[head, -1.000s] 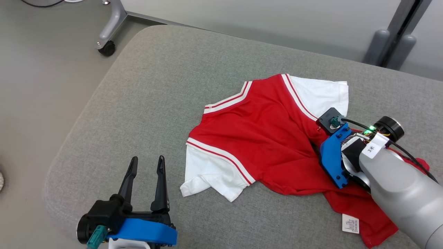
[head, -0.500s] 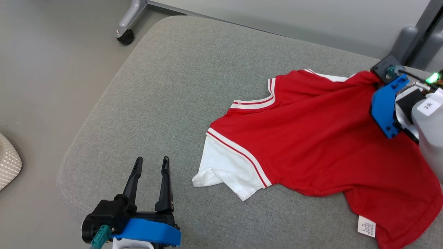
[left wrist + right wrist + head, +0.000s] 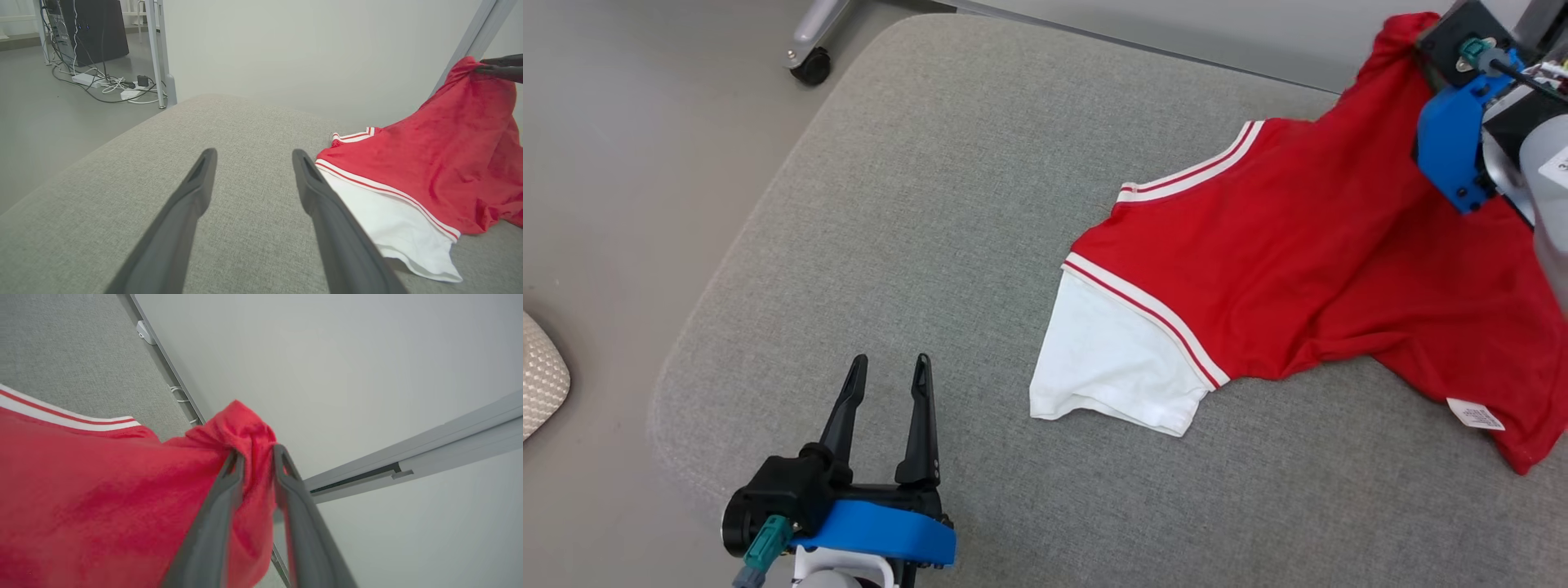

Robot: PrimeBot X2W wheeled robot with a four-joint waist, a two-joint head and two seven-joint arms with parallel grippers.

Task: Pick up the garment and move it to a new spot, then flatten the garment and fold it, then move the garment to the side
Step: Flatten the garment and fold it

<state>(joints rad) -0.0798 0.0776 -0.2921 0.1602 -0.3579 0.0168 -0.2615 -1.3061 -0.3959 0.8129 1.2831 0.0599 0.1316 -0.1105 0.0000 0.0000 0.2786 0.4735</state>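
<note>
The garment point(image 3: 1298, 245) is a red shirt with white sleeves and red-and-white trim. It lies on the right half of the grey cushion point(image 3: 915, 204), its far end pulled up into a peak. My right gripper point(image 3: 258, 453) is half open and opening around a bunch of that red cloth point(image 3: 102, 490), held above the cushion by the wall. Its fingers point(image 3: 496, 67) show at the peak in the left wrist view. One white sleeve point(image 3: 1119, 367) lies flat towards me. My left gripper point(image 3: 890, 363) stands open and empty near the front left, apart from the garment point(image 3: 441, 163).
The cushion's rounded edge drops to the floor on the left. A caster wheel point(image 3: 810, 65) of a metal frame stands on the floor beyond the far left corner. Cables point(image 3: 110, 85) lie on the floor farther off. A pale textured object point(image 3: 539, 376) is at the left edge.
My right gripper has closed on the garment and lifted it up and away to the far right, stretching the cloth and unfolding the near sleeve. The head view has shifted. The left gripper stays open.
</note>
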